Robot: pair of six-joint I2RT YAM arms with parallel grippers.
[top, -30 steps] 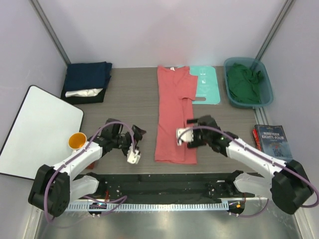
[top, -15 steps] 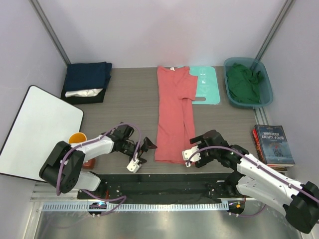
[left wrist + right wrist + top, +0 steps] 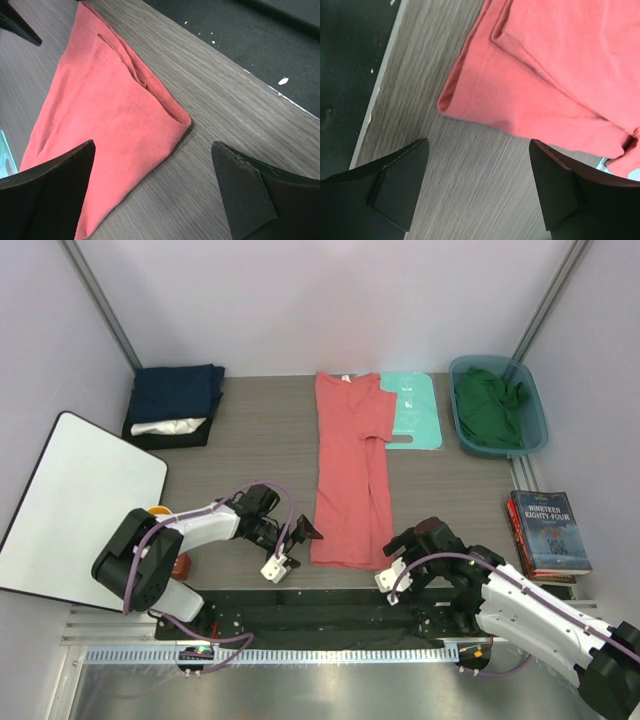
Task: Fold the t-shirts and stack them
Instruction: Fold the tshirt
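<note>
Coral-red t-shirt [image 3: 350, 475] half-folded, green shirt [image 3: 488, 408] untouched.
The strip lies on the bench [image 3: 250, 450], overlapping the mint board [image 3: 415, 412]; left jaws and right jaws gape empty at its near corners, crosswise fold pending. Navy and white shirts [image 3: 178, 395] sit folded far left; the green one is crumpled in the tub [image 3: 540, 415].

Both arms stretch low across the bottom of the top view. The left arm bends in toward lower centre, and the left gripper [image 3: 297, 546] gapes wide, holding nothing. The right arm reaches in from the lower right, and the right gripper [image 3: 391, 558] is likewise spread and empty.
</note>
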